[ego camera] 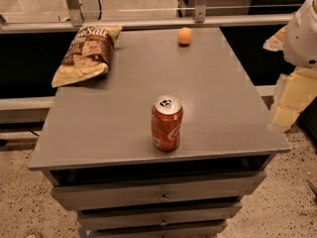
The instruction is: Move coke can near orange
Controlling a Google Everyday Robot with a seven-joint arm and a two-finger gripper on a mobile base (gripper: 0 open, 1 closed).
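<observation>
The coke can [167, 123] stands upright near the front edge of the grey cabinet top [124, 108], its silver top and pull tab facing up. The orange [184, 35] lies at the far edge of the top, a little right of centre and well apart from the can. My arm's white body [303, 33] comes in at the right edge of the camera view. My gripper [290, 100] shows only as a pale blocky shape beyond the table's right edge, to the right of the can and clear of it. It holds nothing that I can see.
A brown and tan chip bag [88, 53] lies at the far left corner of the top. Drawers [161, 195] sit below the front edge. A metal rail and glass partition [148, 19] run behind the table. Speckled floor [277, 207] lies around it.
</observation>
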